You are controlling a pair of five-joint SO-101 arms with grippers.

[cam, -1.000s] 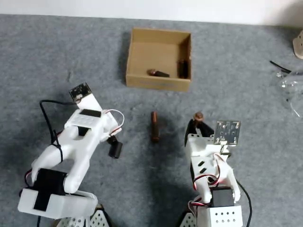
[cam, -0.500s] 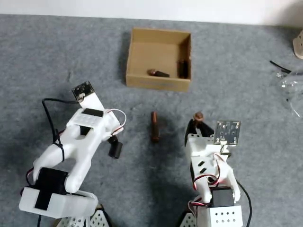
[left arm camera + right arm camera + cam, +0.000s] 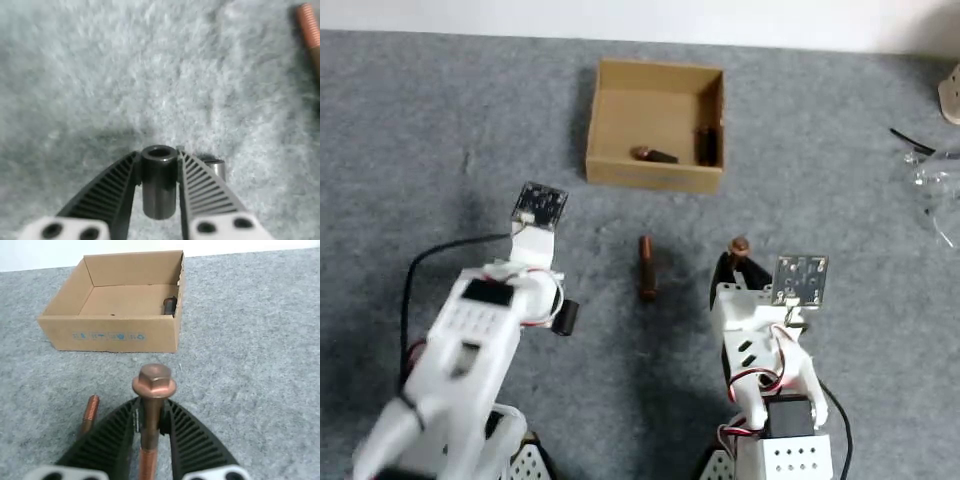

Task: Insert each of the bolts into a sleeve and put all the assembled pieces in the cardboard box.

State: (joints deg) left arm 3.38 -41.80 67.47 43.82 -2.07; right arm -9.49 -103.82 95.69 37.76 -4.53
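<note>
Left arm slants in from the near-left corner over the grey carpet point(image 3: 840, 180). Left gripper point(image 3: 159, 161) is clamped on a black sleeve point(image 3: 159, 187), open bore visible. Right arm sits low and points toward the cardboard box point(image 3: 650, 176). Right gripper point(image 3: 150, 415) pinches a copper hex bolt point(image 3: 153, 382) by the shank, with the head past the fingertips. Second bolt point(image 3: 646, 266) lies loose between the arms. Two assembled pieces point(image 3: 654, 155) sit inside the box.

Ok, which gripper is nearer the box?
Right. The right gripper, holding a bolt, is a short way before the box; the left gripper, holding a sleeve, is farther back and leftward.
</note>
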